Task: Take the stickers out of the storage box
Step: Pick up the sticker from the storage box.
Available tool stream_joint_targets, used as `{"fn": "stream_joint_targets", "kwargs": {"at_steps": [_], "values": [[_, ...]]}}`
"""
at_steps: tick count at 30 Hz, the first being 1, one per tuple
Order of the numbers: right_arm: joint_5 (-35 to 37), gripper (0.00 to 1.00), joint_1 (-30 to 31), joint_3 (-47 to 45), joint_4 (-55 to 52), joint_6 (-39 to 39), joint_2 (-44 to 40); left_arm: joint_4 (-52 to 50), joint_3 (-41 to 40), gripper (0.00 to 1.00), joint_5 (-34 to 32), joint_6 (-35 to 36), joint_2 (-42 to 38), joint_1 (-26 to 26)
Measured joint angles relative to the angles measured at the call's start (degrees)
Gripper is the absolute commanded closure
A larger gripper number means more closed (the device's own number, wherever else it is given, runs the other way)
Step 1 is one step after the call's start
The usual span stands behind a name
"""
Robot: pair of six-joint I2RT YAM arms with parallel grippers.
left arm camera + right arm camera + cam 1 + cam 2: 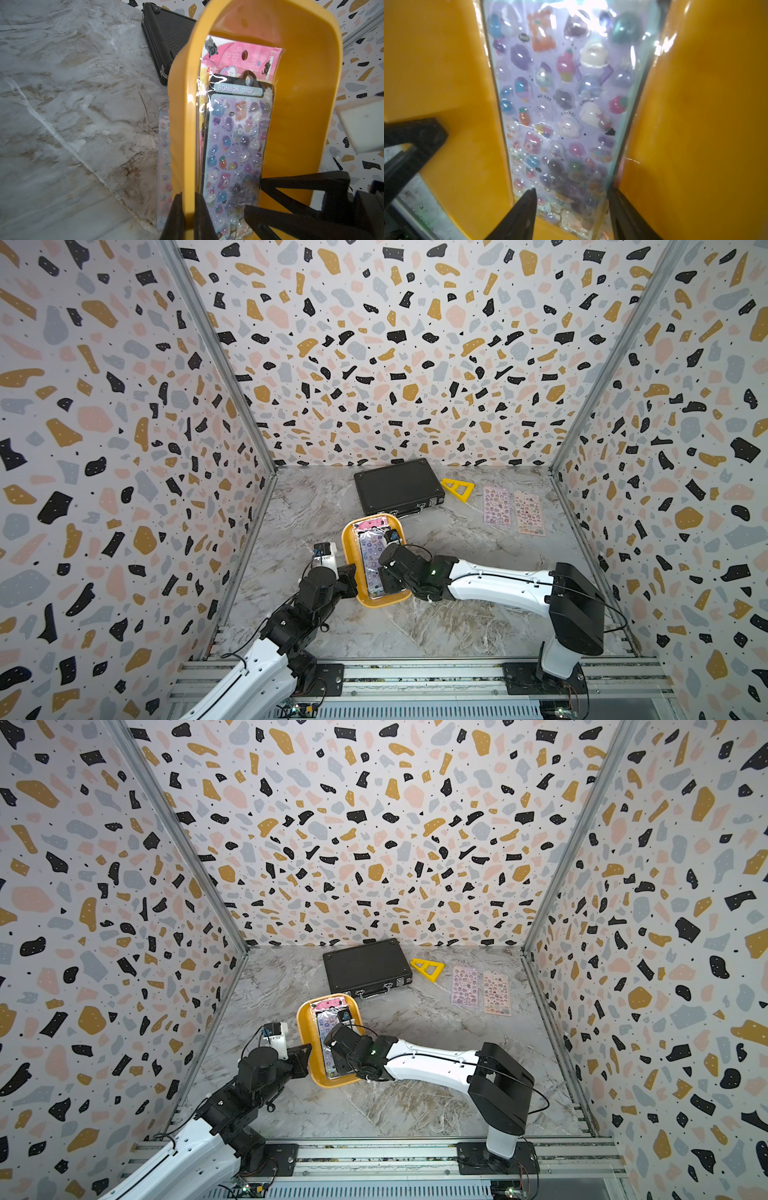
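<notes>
1. The left claw [188,209] is clamped on the left long wall of the storage box [381,602], with one finger inside the wall and one outside. This hold is judged to keep the box from sliding while it is emptied.
2. The storage box, a shallow yellow-orange tray, is set about midway between the near and far edges of the worktop [436,614]. It sits somewhat toward the left edge, where both arms can reach it.
3. Stickers are stacked in the box. A purple sheet [234,145] headed "BONBON DROP" lies on top, and a pink sheet [234,58] is seen beneath it at the far end. How many more lie under these cannot be told.
4. The right claw [572,189] stands in the near end of the box with its jaws apart. One tip is on the purple sheet and the other is at the sheet's edge, beside the box wall. Nothing is gripped. The pose is judged a preparation for pinching up that edge, since a flat glossy sheet offers little other hold.
5. A shut black briefcase [397,487] is placed at the far edge, just beyond the box. A yellow triangle ruler [457,488] lies just beside its right end.
6. Two sticker sheets [496,506] [528,514] are laid flat side by side toward the far right corner, well apart from the box. They are judged to be already taken out, with most of the task left.
</notes>
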Motion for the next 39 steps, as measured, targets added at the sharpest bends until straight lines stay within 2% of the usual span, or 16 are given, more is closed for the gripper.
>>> {"fn": "stream_joint_targets", "kwargs": {"at_steps": [13,20,28,34,39], "values": [[-0.9,0.4,-0.3,0.8,-0.1,0.4,2.2,-0.1,-0.5,1.0,0.2,0.0,-0.6,0.0],[-12.4,0.47,-2.9,-3.0,7.7,2.0,2.2,-0.5,-0.5,1.0,-0.2,0.0,-0.6,0.0],[-24.0,0.5,-4.5,-9.2,15.7,4.1,-1.8,-1.3,-0.6,1.0,-0.1,-0.2,0.2,0.0],[-28.1,0.55,-6.4,-12.4,20.1,6.6,-4.4,-1.3,-0.6,1.0,-0.2,-0.3,0.4,0.0],[-29.1,0.54,-7.0,-14.5,21.6,8.4,-4.9,-1.4,-0.6,1.0,-0.2,-0.7,0.5,0.0]]}}
